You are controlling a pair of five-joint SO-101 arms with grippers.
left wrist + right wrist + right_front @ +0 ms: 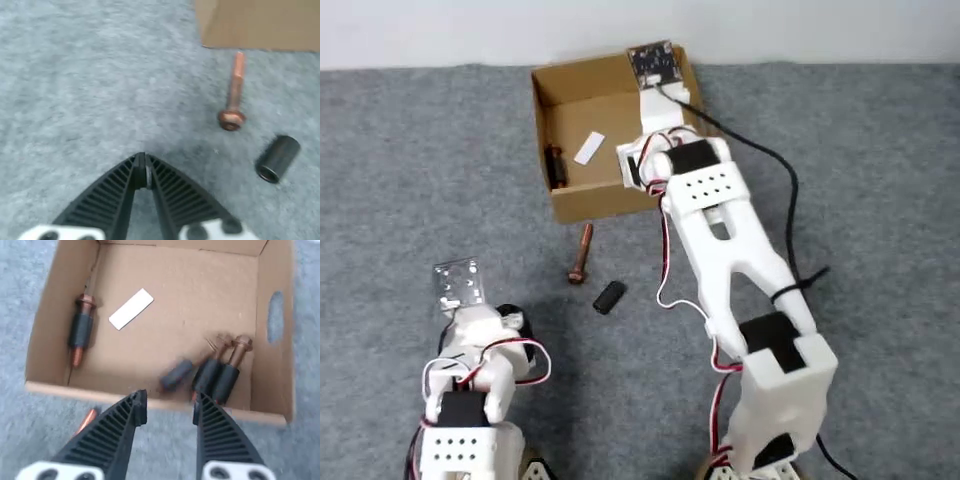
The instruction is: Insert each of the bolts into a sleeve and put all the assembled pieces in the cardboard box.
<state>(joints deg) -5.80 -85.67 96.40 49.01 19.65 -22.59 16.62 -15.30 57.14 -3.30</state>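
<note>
Left gripper [143, 172] clenched, empty; right gripper [169, 401] released over cardboard box [200, 295]. Loose bolt [234, 90], sleeve [278, 158] judged easily rolled if nudged during pickup.

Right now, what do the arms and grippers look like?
The left arm and right arm are white shells with black motor blocks and red and white wires. The left gripper and right gripper have black, ribbed, tapering fingers.

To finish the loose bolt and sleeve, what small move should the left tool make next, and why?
Probably open the left tool and ease it toward the bolt. It is shut and empty above the carpet; the bolt and sleeve lie apart outside the cardboard box, and the right tool hangs open over the box.
</note>
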